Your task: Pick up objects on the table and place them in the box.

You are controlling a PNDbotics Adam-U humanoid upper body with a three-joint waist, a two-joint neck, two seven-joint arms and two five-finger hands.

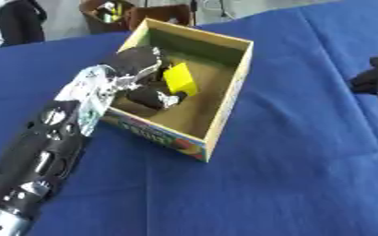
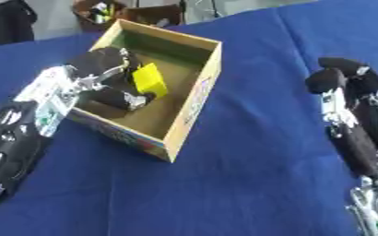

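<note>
Blue cloth-covered counter [image 1: 289,152] is filling most of both views, w/ no loose objects showing on it. Open cardboard box w/ printed sides [image 1: 224,103] is sitting upper left of centre, tilted diagonally in view. Robot's left arm is reaching in over the box's near-left wall, and the left hand [image 1: 140,69] is inside the box, fingers curling round a yellow block [image 1: 180,79]. The block is looking tilted, at or just above the box floor; can't tell if it's resting there. Right hand [image 2: 341,85] is idling at the right edge, fingers up and relaxed, holding nothing.

Progress, judging by this: late stage, the yellow block is inside the box but not let go yet; nothing else visible left to pick. Room: box walls are close on the hand's left and far sides, open space above for lifting out, wide bare cloth to the right.
</note>
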